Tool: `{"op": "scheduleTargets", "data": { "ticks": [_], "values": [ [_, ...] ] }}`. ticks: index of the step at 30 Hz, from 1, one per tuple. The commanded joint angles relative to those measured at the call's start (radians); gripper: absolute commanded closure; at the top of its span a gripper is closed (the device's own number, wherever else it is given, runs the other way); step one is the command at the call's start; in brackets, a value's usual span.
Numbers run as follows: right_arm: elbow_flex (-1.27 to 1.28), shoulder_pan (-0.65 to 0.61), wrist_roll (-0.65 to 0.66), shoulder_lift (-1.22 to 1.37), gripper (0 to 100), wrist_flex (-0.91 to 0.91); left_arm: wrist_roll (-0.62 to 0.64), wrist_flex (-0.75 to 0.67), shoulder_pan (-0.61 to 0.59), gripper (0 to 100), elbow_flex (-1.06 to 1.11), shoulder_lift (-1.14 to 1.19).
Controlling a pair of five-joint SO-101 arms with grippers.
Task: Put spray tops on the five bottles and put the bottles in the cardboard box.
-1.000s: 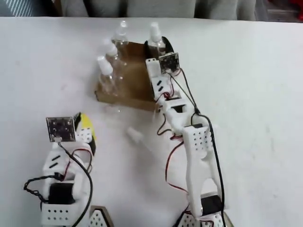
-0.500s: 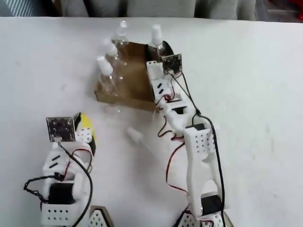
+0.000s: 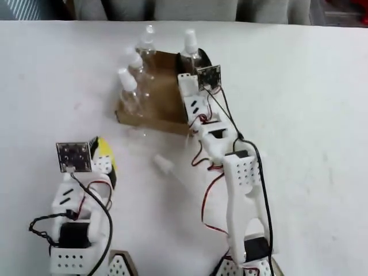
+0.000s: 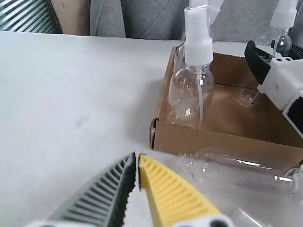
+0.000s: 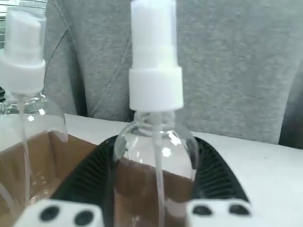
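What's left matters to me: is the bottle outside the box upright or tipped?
Tipped: the bottle lies on its side beside the cardboard box.

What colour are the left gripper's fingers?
Left gripper: one grey, one yellow; clearest in left wrist view.

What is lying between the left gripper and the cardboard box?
A clear bottle lies on its side between the left gripper and the cardboard box, close against the box's front wall. The left wrist view shows it.

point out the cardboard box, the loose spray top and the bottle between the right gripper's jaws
cardboard box (image 3: 152,122), high view, front wall
loose spray top (image 3: 163,164), high view, white head
bottle (image 5: 154,151), right wrist view, glass body
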Motion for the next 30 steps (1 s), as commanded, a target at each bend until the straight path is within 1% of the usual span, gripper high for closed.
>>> {"op": "scheduleTargets", "data": {
  "ticks": [1, 14, 21, 22, 27, 30],
  "values": [
    [-0.031, -0.004, -0.009, -0.013, 86.9, -0.004, -0.012, -0.028, -0.012, 98, 0.000, -0.007],
    [0.060, -0.007, -0.009, -0.113, 86.5, -0.001, -0.012, -0.028, -0.012, 98, 0.000, -0.007],
    [0.058, -0.007, -0.011, -0.120, 86.3, 0.048, -0.012, -0.028, -0.012, 98, 0.000, -0.007],
    [0.058, -0.007, -0.011, -0.120, 85.8, 0.048, -0.012, -0.028, -0.012, 98, 0.000, -0.007],
    [0.058, -0.007, -0.011, -0.122, 76.5, 0.051, -0.012, -0.028, -0.012, 98, 0.000, -0.007],
    [0.058, -0.007, -0.011, -0.122, 76.2, 0.050, -0.012, -0.028, -0.012, 98, 0.000, -0.007]
  ]
}}
